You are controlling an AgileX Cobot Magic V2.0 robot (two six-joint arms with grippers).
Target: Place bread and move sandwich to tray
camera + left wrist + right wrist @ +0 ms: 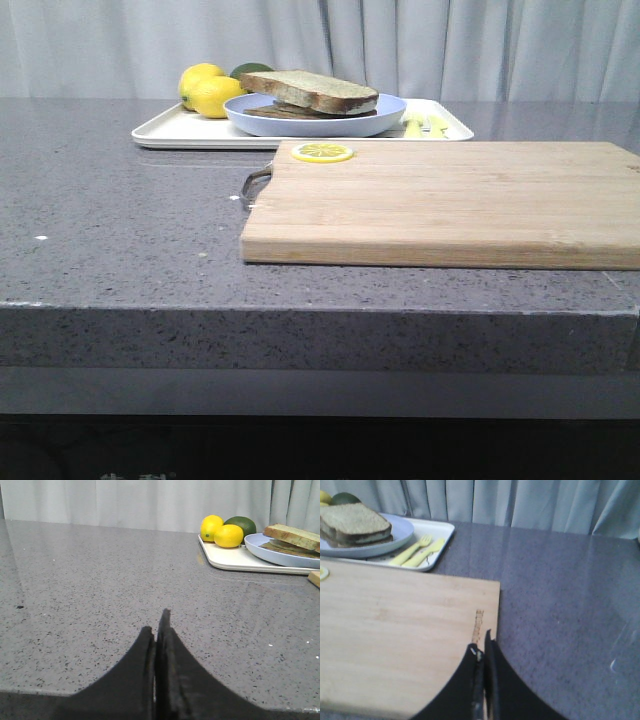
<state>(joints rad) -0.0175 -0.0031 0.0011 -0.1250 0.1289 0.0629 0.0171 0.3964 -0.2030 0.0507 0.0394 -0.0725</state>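
Grey speckled worktop (120, 250), curtain behind. Sandwich (310, 92) on the blue plate (390, 112) already rests on the tray (160, 130), topped by the bread, long axis across the worktop. It lies well ahead of both fingers: right of the left fingers (159, 630), left of the right fingers (482, 647). Both sets are pressed together, empty. Neither arm is clearly nearer.

Front view low at counter edge, both wrist views near the surface, all sharing the tray (170, 128).
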